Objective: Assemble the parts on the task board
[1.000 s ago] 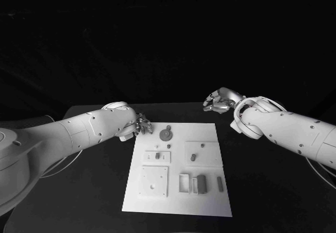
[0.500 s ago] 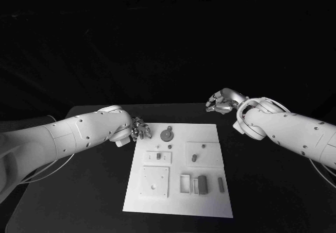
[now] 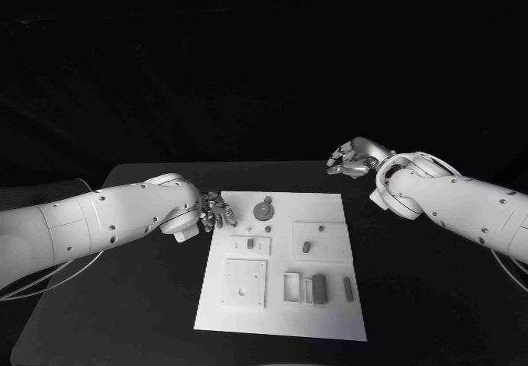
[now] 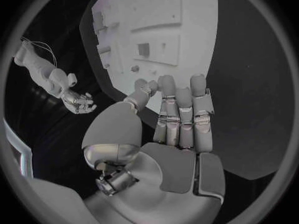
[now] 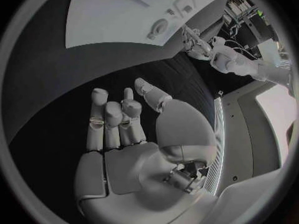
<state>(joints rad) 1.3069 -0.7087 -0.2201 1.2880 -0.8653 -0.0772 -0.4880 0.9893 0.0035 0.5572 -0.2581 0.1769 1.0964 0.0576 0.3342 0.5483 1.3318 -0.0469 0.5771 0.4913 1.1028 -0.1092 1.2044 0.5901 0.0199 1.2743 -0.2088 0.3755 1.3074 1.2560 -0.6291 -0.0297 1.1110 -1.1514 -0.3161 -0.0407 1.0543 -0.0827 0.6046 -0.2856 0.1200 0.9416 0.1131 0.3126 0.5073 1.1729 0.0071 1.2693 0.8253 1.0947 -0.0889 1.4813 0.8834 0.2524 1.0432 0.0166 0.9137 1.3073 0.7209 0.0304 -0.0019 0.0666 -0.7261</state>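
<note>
Right robot hand (image 5: 131,134) empty, fingers extended over black table (image 5: 56,84); task board (image 5: 118,15) beyond.

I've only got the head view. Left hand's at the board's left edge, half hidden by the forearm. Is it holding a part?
Observer: No. In the left wrist view the left hand holds nothing; its fingers lie straight, side by side.
Operator: Over the board or off it?
Observer: The fingertips reach the task board edge; the palm is over the black table.
Operator: Right hand carrying anything?
Observer: No. The right wrist view shows the right hand with a bare palm, over the table and apart from the board.
</note>
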